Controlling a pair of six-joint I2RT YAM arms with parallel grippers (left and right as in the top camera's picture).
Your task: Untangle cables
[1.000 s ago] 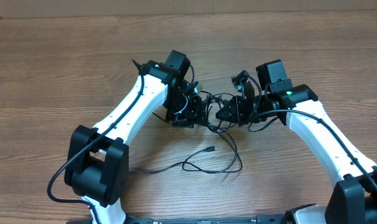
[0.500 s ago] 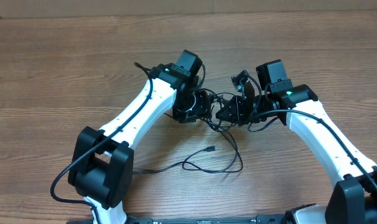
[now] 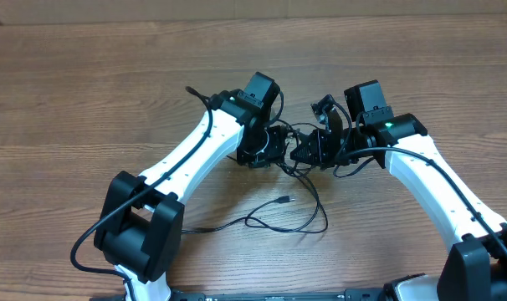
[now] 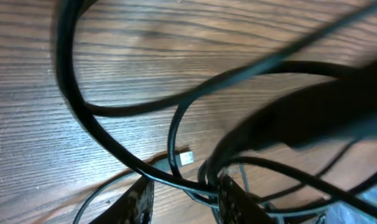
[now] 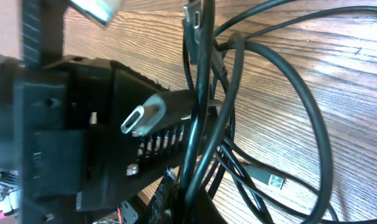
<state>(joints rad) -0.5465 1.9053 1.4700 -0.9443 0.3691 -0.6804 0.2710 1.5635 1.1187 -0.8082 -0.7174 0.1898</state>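
Note:
The cables (image 3: 297, 144) form a black tangle at the table's middle, held up between both grippers. A loose loop (image 3: 308, 219) trails toward the front, with a small plug (image 3: 283, 201) lying on the wood. My left gripper (image 3: 276, 149) is at the tangle's left side. In the left wrist view its fingertips (image 4: 142, 190) stand apart, with cable strands (image 4: 114, 149) crossing just over the gap of the left gripper (image 4: 183, 186). My right gripper (image 3: 310, 150) is shut on a bundle of cables (image 5: 204, 93), which runs down into the right gripper (image 5: 190, 194). A silver connector (image 5: 142, 117) sticks out nearby.
The two arm bases (image 3: 136, 234) sit at the front edge, left and right. A thicker arm cable (image 3: 82, 242) loops beside the left base. The table's back edge (image 3: 253, 21) runs along the top.
My left arm has shifted right, bringing its gripper against the tangle, and its fingers have narrowed. The right arm and the loose loop have not moved.

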